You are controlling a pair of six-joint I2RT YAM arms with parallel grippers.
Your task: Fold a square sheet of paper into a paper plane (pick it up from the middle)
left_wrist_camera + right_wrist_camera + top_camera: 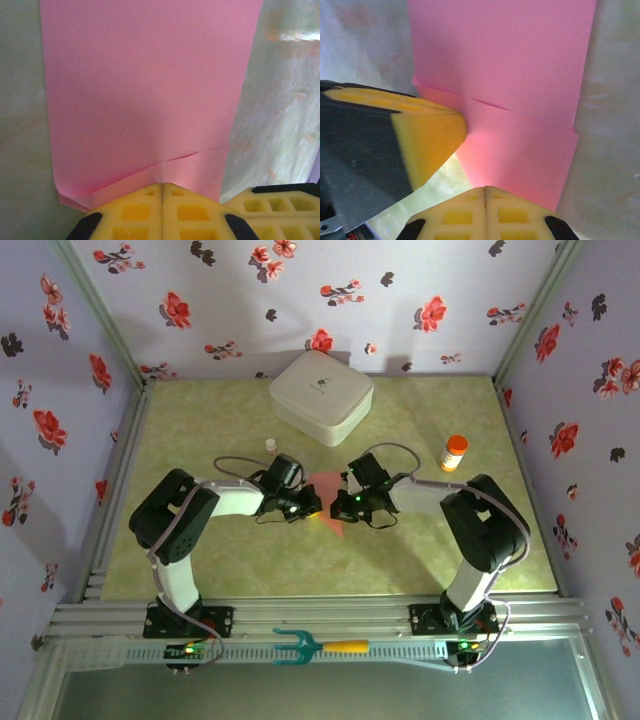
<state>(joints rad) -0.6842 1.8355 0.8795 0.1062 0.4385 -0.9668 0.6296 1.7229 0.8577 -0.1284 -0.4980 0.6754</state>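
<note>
The square sheet of paper (pixel 328 488) is pink-red and lies partly folded on the green table (pixel 200 430), between my two grippers. The left wrist view shows the sheet (pixel 145 90) with one layer folded over along a slanted edge. My left gripper (pixel 162 186) is shut with its yellow tips pinching the sheet's near edge. In the right wrist view my right gripper (pixel 485 189) is shut on the near corner of the sheet (pixel 510 55). A left-gripper finger (pixel 425 135) rests against the sheet's left side. From above, the left gripper (pixel 312 506) and right gripper (pixel 343 504) nearly touch.
A white rounded box (pixel 321 397) stands behind the paper. An orange-capped bottle (pixel 454 453) is at the right, and a small white cap (pixel 270 444) sits behind the left arm. A teal and yellow fork-like tool (pixel 300 645) lies on the front rail.
</note>
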